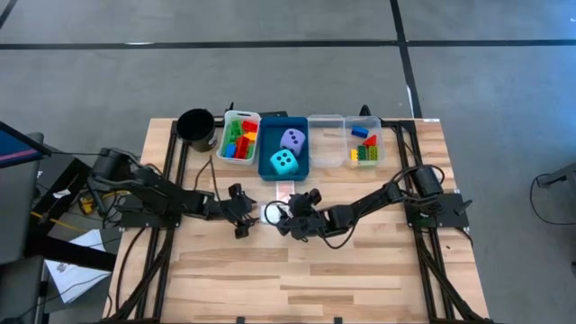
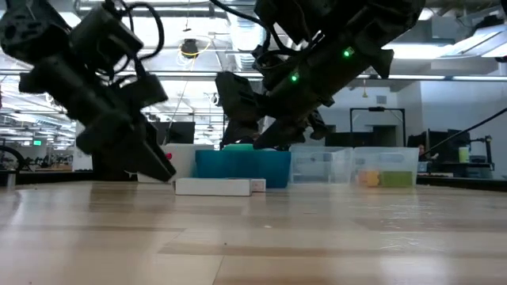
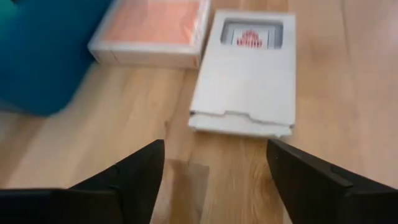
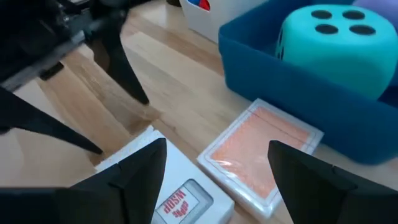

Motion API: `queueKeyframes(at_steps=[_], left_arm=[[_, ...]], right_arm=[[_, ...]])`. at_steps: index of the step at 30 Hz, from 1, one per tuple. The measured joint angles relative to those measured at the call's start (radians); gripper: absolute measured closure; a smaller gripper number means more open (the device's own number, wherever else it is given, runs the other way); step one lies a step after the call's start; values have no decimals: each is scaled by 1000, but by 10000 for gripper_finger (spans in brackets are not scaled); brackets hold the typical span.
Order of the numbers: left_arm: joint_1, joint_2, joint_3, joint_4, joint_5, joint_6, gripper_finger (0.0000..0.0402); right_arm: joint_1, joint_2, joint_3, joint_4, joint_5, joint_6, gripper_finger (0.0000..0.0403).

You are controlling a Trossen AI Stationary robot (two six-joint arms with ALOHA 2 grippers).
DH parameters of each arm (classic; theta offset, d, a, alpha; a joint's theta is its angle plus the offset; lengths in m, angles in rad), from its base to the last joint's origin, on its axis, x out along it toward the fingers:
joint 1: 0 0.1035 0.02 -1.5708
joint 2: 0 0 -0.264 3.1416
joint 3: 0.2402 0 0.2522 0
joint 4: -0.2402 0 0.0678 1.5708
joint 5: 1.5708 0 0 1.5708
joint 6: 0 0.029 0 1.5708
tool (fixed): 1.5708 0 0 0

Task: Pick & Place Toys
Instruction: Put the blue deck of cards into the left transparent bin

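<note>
The white card pack [image 3: 244,74] lies flat on the table [image 1: 297,279], touching the orange-backed card pack [image 3: 149,31], which sits just beside the blue tray [image 1: 267,144]. The left gripper [image 3: 214,171] hovers low before the white pack, jaws apart, holding nothing; the right gripper [image 4: 214,168] hovers over both packs, jaws apart, empty. For a sound grasp, centre the left jaws across the pack's narrow width; descend until fingertips graze the wood; close squarely. Hazards: the two grippers stand near each other and may collide; the adjoining pack may be dragged along. The cyan die [image 1: 284,162] and lavender die [image 1: 292,139] occupy the blue tray; bricks [image 1: 238,139] fill the white tray [image 1: 227,121].
</note>
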Motion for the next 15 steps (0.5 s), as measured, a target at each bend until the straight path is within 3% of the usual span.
queueKeyframes(at_steps=[7,15], left_arm=[[0,109,2,95,-1,4,145],[-7,122,1,151,77,76,112]], right_arm=[[17,0,0,15,-3,-67,127],[26,0,0,35,-4,-89,127]])
